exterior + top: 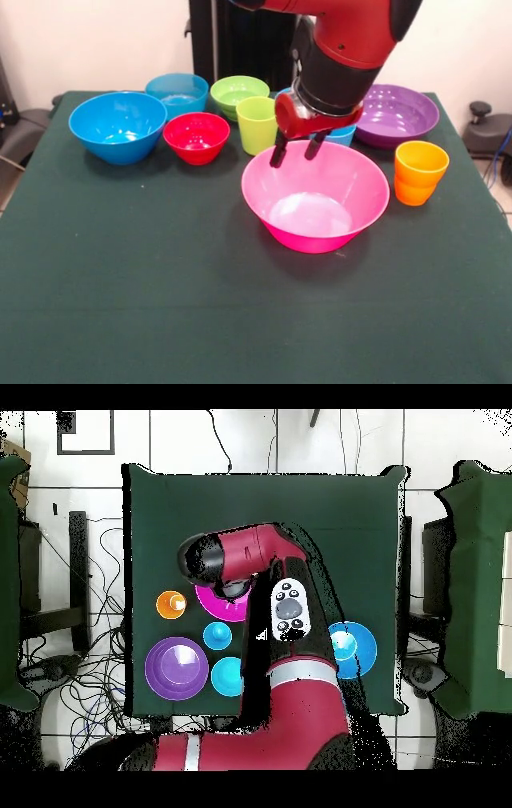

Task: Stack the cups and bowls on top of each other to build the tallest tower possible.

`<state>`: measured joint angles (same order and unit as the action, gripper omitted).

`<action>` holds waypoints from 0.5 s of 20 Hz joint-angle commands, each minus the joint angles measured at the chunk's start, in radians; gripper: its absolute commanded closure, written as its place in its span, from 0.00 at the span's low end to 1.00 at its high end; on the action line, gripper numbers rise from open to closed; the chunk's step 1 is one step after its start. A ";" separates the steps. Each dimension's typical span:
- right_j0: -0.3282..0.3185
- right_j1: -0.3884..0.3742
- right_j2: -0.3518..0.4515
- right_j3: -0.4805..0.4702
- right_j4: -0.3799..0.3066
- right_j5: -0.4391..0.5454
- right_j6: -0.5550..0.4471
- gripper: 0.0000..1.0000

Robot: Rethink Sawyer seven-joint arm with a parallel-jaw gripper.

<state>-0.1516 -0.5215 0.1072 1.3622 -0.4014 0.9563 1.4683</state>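
while overhead the arm (pixel 250 564) hides them, front shows gripper (pixel 294 150) fingers spread over pink bowl (pixel 316 200)

No text, label, brand, number or sign can be read anywhere.

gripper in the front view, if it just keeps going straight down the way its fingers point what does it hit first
Most likely the pink bowl. The gripper points down with open fingers over the bowl's far rim, so it would meet that rim or the inside wall just below it. Depth is unclear from this view; it could pass just behind.
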 commanded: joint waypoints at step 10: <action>0.038 0.140 -0.067 -0.184 0.098 0.033 0.394 0.00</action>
<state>-0.1279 -0.4686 0.0393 1.2521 -0.3541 1.0036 1.5934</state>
